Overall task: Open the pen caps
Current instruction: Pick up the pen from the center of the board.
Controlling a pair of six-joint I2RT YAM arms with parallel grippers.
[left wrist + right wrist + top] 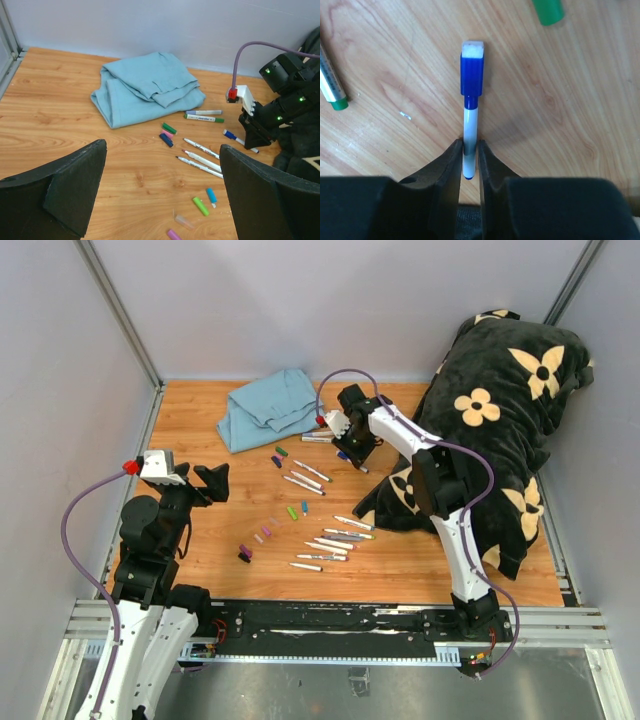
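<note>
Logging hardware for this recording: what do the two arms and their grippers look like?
Both arms pair white link shells with black joints. The left gripper and right gripper have broad matte black fingers and a white camera block. A purple cable with a red plug loops to each wrist. Small green lights dot the right arm.

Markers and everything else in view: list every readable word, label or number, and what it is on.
None can be read.
Markers: dark print on the barrels, too small and blurred.
Blue marker in the right gripper: no print shows.
Pillow: flower motifs only, no letters.
</note>
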